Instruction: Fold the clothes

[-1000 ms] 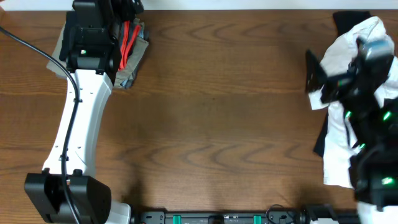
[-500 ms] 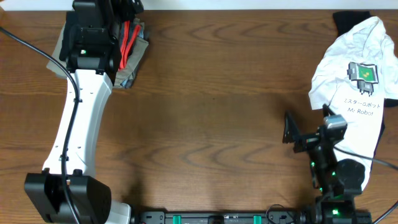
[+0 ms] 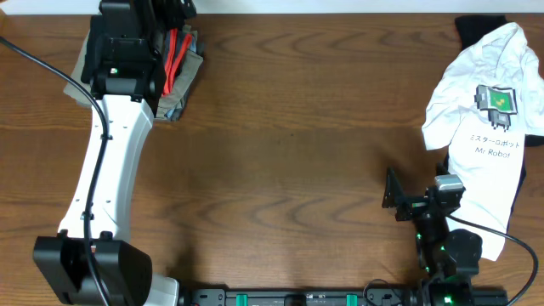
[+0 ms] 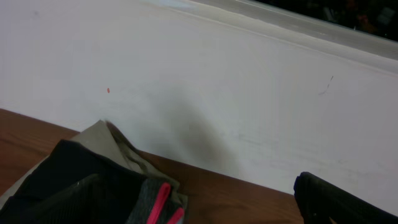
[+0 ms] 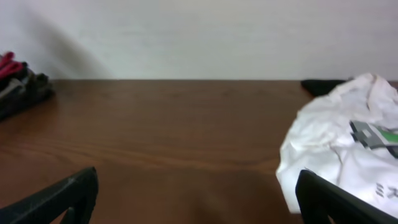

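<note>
The clothes (image 3: 177, 53) lie folded in a small pile at the table's far left corner: black cloth with a grey waistband and red stripes (image 4: 159, 202). My left arm (image 3: 127, 59) reaches over the pile and covers most of it from above. The left gripper (image 4: 199, 190) hangs open high above the table and grips nothing; its right finger (image 4: 336, 199) is dark at the frame's edge. My right gripper (image 5: 196, 186) is open and empty above bare wood. It sits low near the front right (image 3: 416, 197).
A khaki garment (image 4: 118, 140) lies under the black pile. A crumpled white T-shirt with a robot print (image 3: 484, 127) fills the right side, also showing in the right wrist view (image 5: 336, 143). Black cloth (image 3: 472, 25) peeks from beneath it. A white wall backs the table.
The right arm has pulled back from over the white T-shirt toward the front edge, uncovering the shirt. The left arm and the pile have not moved.
</note>
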Tool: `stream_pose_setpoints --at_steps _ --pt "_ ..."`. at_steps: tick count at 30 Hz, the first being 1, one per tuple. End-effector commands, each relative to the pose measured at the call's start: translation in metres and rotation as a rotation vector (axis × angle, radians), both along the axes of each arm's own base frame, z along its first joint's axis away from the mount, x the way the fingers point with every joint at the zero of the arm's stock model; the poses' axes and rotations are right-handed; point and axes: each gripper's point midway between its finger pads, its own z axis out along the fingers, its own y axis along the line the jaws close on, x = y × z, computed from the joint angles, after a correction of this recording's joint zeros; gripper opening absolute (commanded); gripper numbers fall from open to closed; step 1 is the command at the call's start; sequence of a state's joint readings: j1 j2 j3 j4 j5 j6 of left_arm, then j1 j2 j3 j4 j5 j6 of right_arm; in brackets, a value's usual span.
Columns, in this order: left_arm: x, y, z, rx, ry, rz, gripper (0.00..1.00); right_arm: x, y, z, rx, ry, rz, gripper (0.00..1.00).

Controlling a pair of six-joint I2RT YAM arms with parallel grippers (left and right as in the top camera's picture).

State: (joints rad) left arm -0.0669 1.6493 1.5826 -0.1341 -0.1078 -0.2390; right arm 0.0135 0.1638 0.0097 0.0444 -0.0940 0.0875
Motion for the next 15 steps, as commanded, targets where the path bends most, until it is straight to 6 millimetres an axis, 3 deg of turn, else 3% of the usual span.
stream_pose_setpoints --at_steps 1,3,12,15 --pt "0.0 0.002 0.003 0.002 -0.005 0.006 0.98 -0.002 -0.005 -0.008 0.003 0.029 -0.031 0.99" --pt "0.0 0.002 0.003 0.002 -0.005 0.006 0.98 -0.005 -0.005 -0.019 0.003 0.073 -0.03 0.99" --pt "0.0 0.002 0.003 0.002 -0.005 0.006 0.98 -0.009 0.006 0.008 -0.007 -0.047 0.016 0.99" --pt "0.0 0.002 0.003 0.002 -0.005 0.006 0.98 -0.01 0.007 0.007 -0.008 -0.043 0.02 0.99"
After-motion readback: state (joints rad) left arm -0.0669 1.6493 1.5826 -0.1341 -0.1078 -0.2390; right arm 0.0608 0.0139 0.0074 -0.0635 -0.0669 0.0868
